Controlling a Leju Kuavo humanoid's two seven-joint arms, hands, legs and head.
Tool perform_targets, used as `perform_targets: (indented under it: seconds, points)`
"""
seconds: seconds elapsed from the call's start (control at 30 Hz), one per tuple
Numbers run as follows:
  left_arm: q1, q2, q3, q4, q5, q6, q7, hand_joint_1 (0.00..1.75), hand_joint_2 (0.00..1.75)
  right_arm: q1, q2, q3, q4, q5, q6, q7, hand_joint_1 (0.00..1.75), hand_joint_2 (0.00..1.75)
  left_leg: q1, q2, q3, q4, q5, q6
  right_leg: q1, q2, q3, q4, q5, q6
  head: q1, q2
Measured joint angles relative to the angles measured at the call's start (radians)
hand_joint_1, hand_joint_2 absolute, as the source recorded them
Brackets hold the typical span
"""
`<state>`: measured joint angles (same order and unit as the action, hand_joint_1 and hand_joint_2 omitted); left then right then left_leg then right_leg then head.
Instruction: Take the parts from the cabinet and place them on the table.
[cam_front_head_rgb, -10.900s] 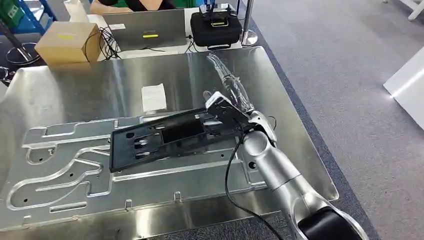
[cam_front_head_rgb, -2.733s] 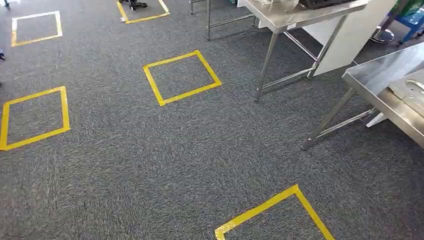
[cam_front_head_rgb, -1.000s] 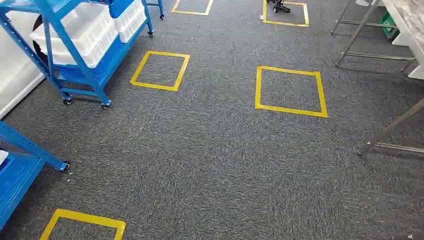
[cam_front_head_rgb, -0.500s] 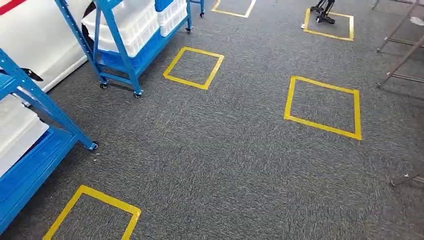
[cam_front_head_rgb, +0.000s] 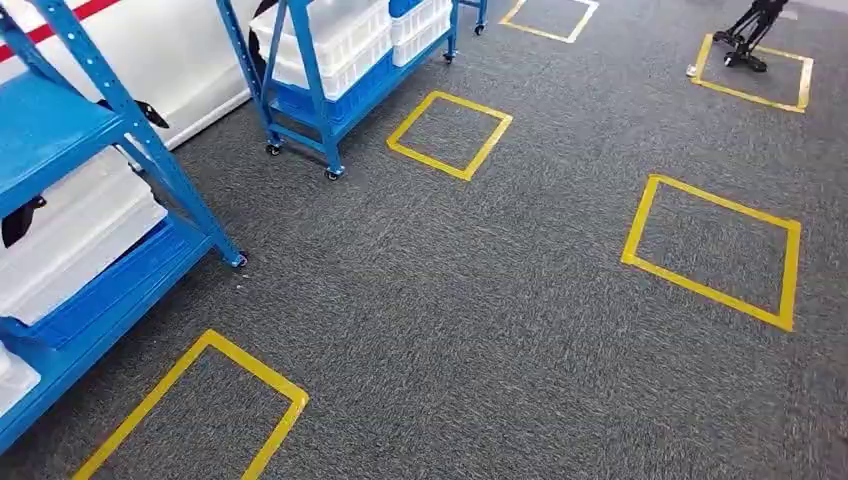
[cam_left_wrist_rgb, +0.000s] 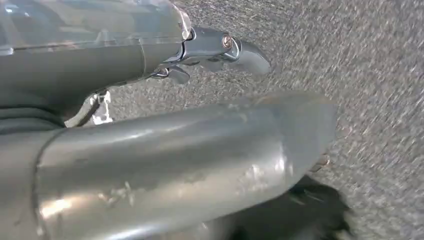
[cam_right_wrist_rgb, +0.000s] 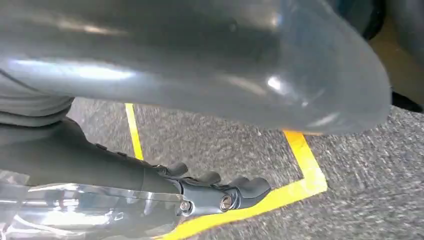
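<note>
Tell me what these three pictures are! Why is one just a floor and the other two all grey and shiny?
They come from cameras on a walking robot. One sits high on its body and looks down at grey carpet with yellow tape squares and blue shelf carts holding white bins. The other two sit at its wrists. The big shiny grey shapes are the thumbs of its left hand and right hand, seen very close. Both hands hang over the floor and hold nothing, their fingers apart.
</note>
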<state>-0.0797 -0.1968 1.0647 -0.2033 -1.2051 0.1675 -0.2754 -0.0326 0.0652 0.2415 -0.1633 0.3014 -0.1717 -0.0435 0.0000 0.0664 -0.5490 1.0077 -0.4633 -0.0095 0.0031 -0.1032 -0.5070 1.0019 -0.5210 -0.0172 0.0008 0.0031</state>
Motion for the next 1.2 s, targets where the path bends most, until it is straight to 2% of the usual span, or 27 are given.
perform_targets:
  seconds: [0.1, 0.13, 0.17, 0.2, 0.27, 0.3, 0.33, 0.37, 0.4, 0.43, 0.47, 0.5, 0.6, 0.63, 0.67, 0.7, 0.77, 0.8, 0.83, 0.87, 0.93, 0.97, 1.0, 1.03, 1.13, 1.17, 1.2]
  points:
    - [0.006, 0.000, 0.000, 0.000, 0.000, 0.000, 0.000, 0.00, 0.00, -0.010, 0.000, 0.000, 0.000, 0.000, 0.000, 0.000, 0.00, 0.00, -0.005, -0.028, -0.012, 0.001, 0.002, 0.011, -0.001, -0.025, 0.006, -0.003, 0.001, 0.010, 0.003, 0.000]
    - [0.006, -0.001, 0.000, 0.000, 0.000, 0.000, 0.000, 0.00, 0.00, -0.013, 0.000, 0.001, -0.001, 0.001, -0.001, -0.001, 0.00, 0.00, 0.007, -0.039, -0.002, -0.013, 0.011, 0.023, -0.003, -0.026, 0.006, 0.000, -0.008, 0.017, 0.001, 0.000]
    - [0.007, -0.001, 0.000, 0.000, 0.001, 0.000, 0.000, 0.00, 0.00, -0.012, 0.000, 0.002, -0.001, 0.003, -0.002, -0.002, 0.00, 0.00, 0.006, -0.047, 0.000, -0.017, 0.014, 0.027, -0.009, 0.028, 0.001, 0.024, -0.026, 0.022, 0.005, 0.000]
    - [0.005, -0.001, 0.000, 0.000, 0.001, 0.000, 0.001, 0.00, 0.00, -0.010, 0.000, 0.002, -0.001, 0.003, -0.001, -0.002, 0.00, 0.00, 0.007, -0.054, -0.002, -0.017, 0.017, 0.035, -0.012, 0.069, -0.026, 0.083, -0.066, 0.023, 0.011, 0.000]
    - [0.001, -0.001, 0.000, 0.000, 0.001, 0.000, 0.002, 0.00, 0.00, -0.007, 0.000, 0.005, -0.001, 0.006, 0.000, -0.002, 0.00, 0.00, 0.005, -0.077, -0.006, -0.016, 0.019, 0.038, -0.016, 0.097, -0.108, 0.248, -0.140, 0.028, 0.012, 0.000]
    - [0.002, -0.001, 0.000, 0.000, 0.001, 0.000, 0.003, 0.00, 0.00, -0.007, 0.000, 0.006, -0.001, 0.009, 0.001, -0.001, 0.00, 0.00, 0.004, -0.090, -0.006, -0.015, 0.019, 0.038, -0.017, 0.099, -0.141, 0.307, -0.152, 0.030, 0.012, 0.000]
    - [0.003, -0.001, 0.000, 0.000, 0.001, 0.000, 0.003, 0.00, 0.00, -0.007, 0.000, 0.006, -0.001, 0.010, 0.002, -0.001, 0.00, 0.00, 0.004, -0.103, -0.005, -0.015, 0.019, 0.038, -0.017, 0.099, -0.152, 0.316, -0.138, 0.031, 0.012, 0.000]
    - [0.004, 0.000, 0.000, 0.000, 0.001, 0.000, 0.005, 0.00, 0.00, -0.007, 0.000, 0.007, -0.001, 0.011, 0.002, 0.000, 0.00, 0.00, 0.004, -0.116, -0.003, -0.014, 0.019, 0.037, -0.018, 0.100, -0.143, 0.284, -0.103, 0.030, 0.012, 0.000]
    - [0.004, 0.000, 0.000, 0.000, 0.002, 0.000, 0.006, 0.00, 0.00, -0.006, 0.000, 0.007, -0.001, 0.011, 0.002, 0.001, 0.00, 0.00, 0.004, -0.132, -0.002, -0.012, 0.018, 0.036, -0.020, 0.104, -0.111, 0.206, -0.048, 0.029, 0.012, 0.000]
    - [0.004, 0.000, 0.000, 0.000, 0.002, 0.000, 0.006, 0.00, 0.00, -0.006, 0.000, 0.007, -0.001, 0.012, 0.002, 0.001, 0.00, 0.00, 0.005, -0.147, -0.001, -0.009, 0.018, 0.033, -0.022, 0.119, -0.070, 0.112, 0.003, 0.027, 0.013, 0.000]
    - [0.004, -0.001, 0.000, 0.000, 0.002, 0.001, 0.006, 0.00, 0.00, -0.003, 0.000, 0.007, 0.000, 0.012, 0.002, 0.001, 0.00, 0.00, 0.006, -0.158, -0.004, -0.006, 0.017, 0.028, -0.027, 0.166, -0.038, 0.034, 0.030, 0.025, 0.013, 0.000]
    - [0.002, -0.001, 0.001, 0.000, 0.002, 0.001, 0.006, 0.00, 0.00, -0.002, 0.000, 0.007, 0.000, 0.012, 0.002, 0.002, 0.00, 0.00, 0.000, -0.168, -0.010, 0.003, 0.013, 0.020, -0.023, 0.186, -0.037, 0.020, 0.022, 0.026, 0.011, 0.000]
    - [0.006, 0.000, 0.001, 0.000, 0.002, 0.001, 0.006, 0.00, 0.00, -0.010, 0.000, 0.009, 0.000, 0.013, 0.003, 0.002, 0.00, 0.00, 0.005, -0.192, -0.020, -0.004, 0.020, -0.001, -0.016, 0.156, -0.038, 0.022, 0.026, 0.014, 0.011, 0.000]
    - [0.008, 0.000, 0.002, 0.000, 0.002, 0.000, 0.006, 0.00, 0.00, -0.011, 0.002, 0.010, 0.000, 0.013, 0.003, 0.002, 0.00, 0.00, 0.005, -0.204, -0.020, -0.001, 0.019, -0.007, -0.026, 0.141, -0.037, 0.011, 0.032, 0.004, 0.011, 0.000]
    - [0.007, 0.000, 0.002, 0.000, 0.002, 0.000, 0.006, 0.00, 0.00, -0.010, 0.002, 0.010, 0.000, 0.014, 0.003, 0.002, 0.00, 0.00, 0.004, -0.158, -0.026, 0.019, 0.003, -0.009, -0.024, 0.126, -0.034, 0.007, 0.035, -0.002, 0.010, 0.000]
    - [0.007, 0.000, 0.003, 0.000, 0.002, 0.000, 0.006, 0.00, 0.00, -0.008, 0.002, 0.010, 0.000, 0.014, 0.003, 0.002, 0.00, 0.00, 0.002, -0.116, -0.048, 0.065, -0.033, -0.011, -0.023, 0.116, -0.035, 0.007, 0.035, -0.010, 0.003, 0.000]
    - [0.004, 0.000, 0.002, 0.000, 0.002, 0.000, 0.006, 0.00, 0.00, -0.002, 0.002, 0.010, 0.000, 0.014, 0.003, 0.002, 0.00, 0.00, 0.005, -0.086, -0.122, 0.228, -0.120, -0.018, -0.017, 0.084, -0.036, 0.007, 0.032, -0.015, 0.002, 0.000]
    - [0.004, 0.000, 0.003, 0.000, 0.002, 0.000, 0.006, 0.00, 0.00, -0.001, 0.002, 0.010, 0.000, 0.014, 0.003, 0.002, 0.00, 0.00, 0.007, -0.081, -0.152, 0.294, -0.145, -0.020, -0.015, 0.069, -0.037, 0.008, 0.032, -0.016, 0.002, 0.000]
    - [0.005, 0.000, 0.003, 0.000, 0.001, 0.000, 0.006, 0.00, 0.00, -0.001, 0.002, 0.010, 0.000, 0.014, 0.003, 0.002, 0.00, 0.00, 0.009, -0.078, -0.161, 0.320, -0.144, -0.022, -0.015, 0.054, -0.037, 0.008, 0.031, -0.016, 0.002, 0.000]
    - [0.007, 0.000, 0.003, 0.000, 0.001, 0.000, 0.006, 0.00, 0.00, -0.001, 0.002, 0.010, 0.000, 0.014, 0.003, 0.002, 0.00, 0.00, 0.010, -0.075, -0.144, 0.293, -0.121, -0.023, -0.014, 0.042, -0.036, 0.008, 0.030, -0.016, 0.002, 0.000]
    - [0.008, 0.000, 0.003, 0.000, 0.001, 0.000, 0.006, 0.00, 0.00, -0.004, 0.002, 0.010, 0.000, 0.018, 0.007, 0.002, 0.00, 0.00, 0.010, -0.054, -0.056, 0.134, -0.040, -0.022, -0.015, 0.020, -0.032, 0.010, 0.026, -0.011, 0.002, 0.000]
    - [0.006, 0.000, 0.003, 0.000, 0.001, 0.000, 0.006, 0.00, 0.00, -0.003, 0.002, 0.011, 0.000, 0.018, 0.008, 0.002, 0.00, 0.00, 0.010, -0.013, -0.005, 0.043, -0.007, -0.016, -0.014, 0.010, -0.028, 0.012, 0.023, -0.007, 0.002, 0.000]
    - [0.002, 0.000, 0.003, 0.000, 0.001, 0.000, 0.006, 0.00, 0.00, -0.002, 0.002, 0.011, 0.000, 0.019, 0.008, 0.002, 0.00, 0.00, -0.001, 0.027, 0.010, 0.001, -0.016, -0.009, -0.005, -0.001, -0.027, 0.018, 0.017, 0.001, 0.002, 0.000]
    - [0.001, 0.000, 0.003, 0.000, 0.001, 0.000, 0.004, 0.00, 0.00, -0.002, 0.002, 0.012, 0.000, 0.021, 0.008, 0.002, 0.00, 0.00, -0.002, 0.007, 0.006, 0.003, -0.010, 0.000, -0.006, -0.010, -0.026, 0.016, 0.016, 0.005, 0.005, 0.000]
    - [0.004, 0.002, 0.003, 0.000, 0.000, 0.001, 0.003, 0.00, 0.00, -0.012, 0.003, 0.015, -0.001, 0.026, 0.008, 0.000, 0.00, 0.00, -0.001, -0.026, 0.004, -0.004, -0.006, 0.018, -0.006, -0.039, -0.013, 0.012, 0.014, 0.020, 0.005, 0.000]
    - [0.006, 0.001, 0.003, 0.000, 0.000, 0.002, 0.002, 0.00, 0.00, -0.012, 0.003, 0.015, -0.001, 0.027, 0.008, 0.000, 0.00, 0.00, 0.006, -0.037, 0.017, -0.012, 0.002, 0.024, -0.013, -0.010, -0.012, 0.022, 0.002, 0.028, 0.005, 0.000]
    - [0.005, 0.001, 0.004, 0.000, 0.000, 0.002, 0.002, 0.00, 0.00, -0.010, 0.003, 0.015, -0.001, 0.028, 0.007, 0.000, 0.00, 0.00, 0.007, -0.047, 0.014, -0.013, 0.006, 0.030, -0.016, 0.050, -0.029, 0.057, -0.026, 0.032, 0.009, 0.000]
